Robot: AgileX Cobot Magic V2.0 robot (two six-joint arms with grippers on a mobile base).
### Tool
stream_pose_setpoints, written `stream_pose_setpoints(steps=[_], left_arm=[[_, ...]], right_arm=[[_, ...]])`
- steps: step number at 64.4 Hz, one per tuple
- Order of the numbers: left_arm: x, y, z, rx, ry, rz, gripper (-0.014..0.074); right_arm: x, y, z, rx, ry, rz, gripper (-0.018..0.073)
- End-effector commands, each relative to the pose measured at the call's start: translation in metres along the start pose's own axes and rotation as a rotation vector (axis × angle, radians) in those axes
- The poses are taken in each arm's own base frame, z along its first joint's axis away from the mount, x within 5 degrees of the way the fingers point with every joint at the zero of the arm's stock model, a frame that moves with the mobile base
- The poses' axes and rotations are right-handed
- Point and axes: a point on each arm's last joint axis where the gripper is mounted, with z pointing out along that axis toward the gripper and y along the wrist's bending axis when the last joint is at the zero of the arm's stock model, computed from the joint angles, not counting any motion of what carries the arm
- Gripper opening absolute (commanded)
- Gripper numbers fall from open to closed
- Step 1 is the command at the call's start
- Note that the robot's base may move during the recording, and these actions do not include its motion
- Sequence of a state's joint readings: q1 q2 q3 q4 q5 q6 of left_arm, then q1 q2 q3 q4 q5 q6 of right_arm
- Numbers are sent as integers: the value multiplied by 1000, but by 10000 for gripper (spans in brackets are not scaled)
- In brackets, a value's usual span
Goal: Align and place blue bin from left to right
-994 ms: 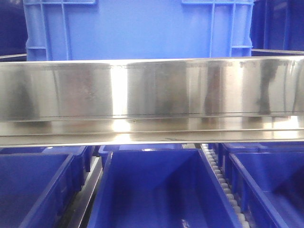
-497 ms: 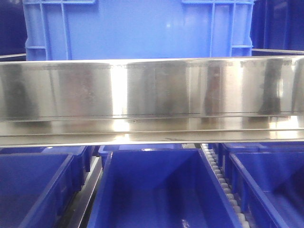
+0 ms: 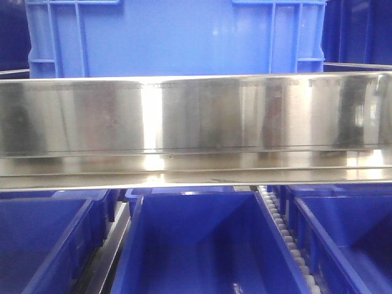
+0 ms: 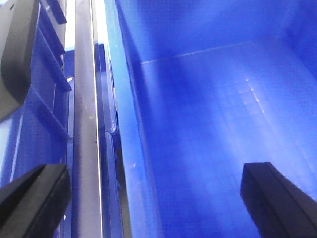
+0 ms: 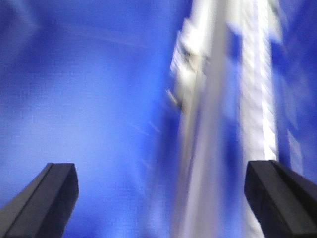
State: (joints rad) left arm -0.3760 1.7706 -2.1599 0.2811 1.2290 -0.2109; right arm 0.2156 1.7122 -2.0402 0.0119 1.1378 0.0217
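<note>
The light blue bin (image 3: 177,37) sits at twelve o'clock behind a steel rail (image 3: 196,116), darker bins (image 3: 184,229) at six, and both arms' jaws are spread wide apart.

There is one light blue bin (image 3: 177,37) and one steel rail (image 3: 196,116). Below the rail I count three dark blue bins: the left dark bin (image 3: 37,239), the middle dark bin (image 3: 196,245) and the right dark bin (image 3: 355,233). Dark blue walls also show in both upper corners, but I cannot tell how many bins these are. There is one strip of white rollers (image 3: 285,236). The grippers are two, the left gripper (image 4: 156,198) and the right gripper (image 5: 161,198), each with two black fingers.
</note>
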Motion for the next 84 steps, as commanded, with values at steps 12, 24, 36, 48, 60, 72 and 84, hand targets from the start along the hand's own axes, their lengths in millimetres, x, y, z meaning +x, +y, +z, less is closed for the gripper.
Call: stream_pose_setpoints(steps=[12,24,36,48,60,72,84], left_arm=[[0,-1,15,-12,16,-8,601],[1,7,26,-36,36,-49,601],[5,7,47,-21,83,-75,601],[9,5,68,4,125,-100,601],[12,6,83,7,145,-107,601],[16,3,97,8,179,-106,601],[16,3,99,9,179,-106,601]], right_arm=[[-14,-1,11,37,21,20,568],[-27,-1,17,35,-30,20,568],[-24,-1,44,39,17,19,568],[-19,-1,68,42,62,19,568],[-15,-3,84,48,92,65,568],[-12,-5,95,51,115,66,568],[-8,-5,109,53,142,66,568]])
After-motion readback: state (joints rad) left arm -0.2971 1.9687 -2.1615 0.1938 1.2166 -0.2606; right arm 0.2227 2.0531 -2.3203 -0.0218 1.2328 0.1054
